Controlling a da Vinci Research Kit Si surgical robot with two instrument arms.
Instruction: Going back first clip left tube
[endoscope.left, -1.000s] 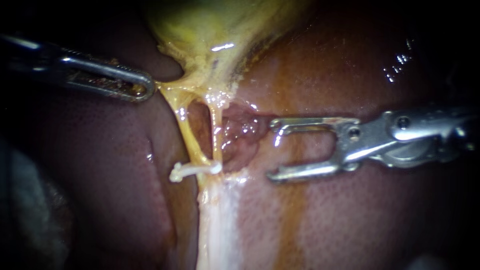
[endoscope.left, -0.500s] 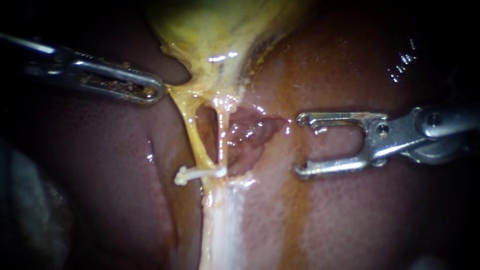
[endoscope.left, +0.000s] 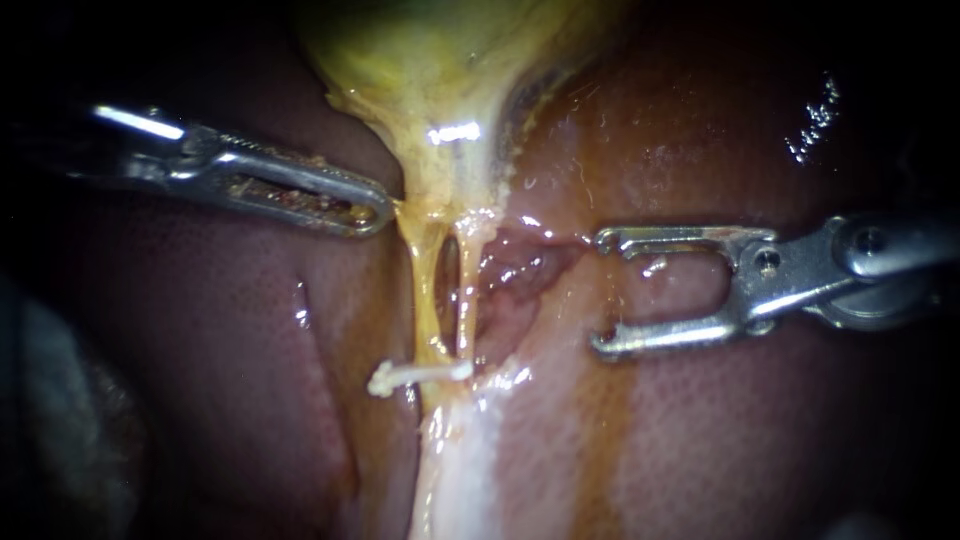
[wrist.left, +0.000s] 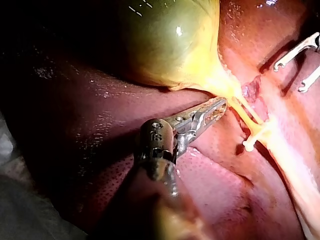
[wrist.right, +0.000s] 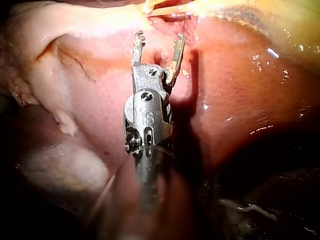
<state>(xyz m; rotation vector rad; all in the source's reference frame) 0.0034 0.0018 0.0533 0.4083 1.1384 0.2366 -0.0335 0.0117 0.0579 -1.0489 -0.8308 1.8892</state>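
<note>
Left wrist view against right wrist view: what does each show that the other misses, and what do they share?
Only the left wrist view: my left instrument, jaws shut on the gallbladder at its yellow neck, and the white clip whole, across a tube. Only the right wrist view: my right instrument down to its shaft, and pale tissue beside it. Both: that instrument's open, empty jaws and the liver.

Wet red-brown liver fills the backdrop, lit at the middle and dark toward the edges (small glints on it) — a blurred grey patch lies beside it.
</note>
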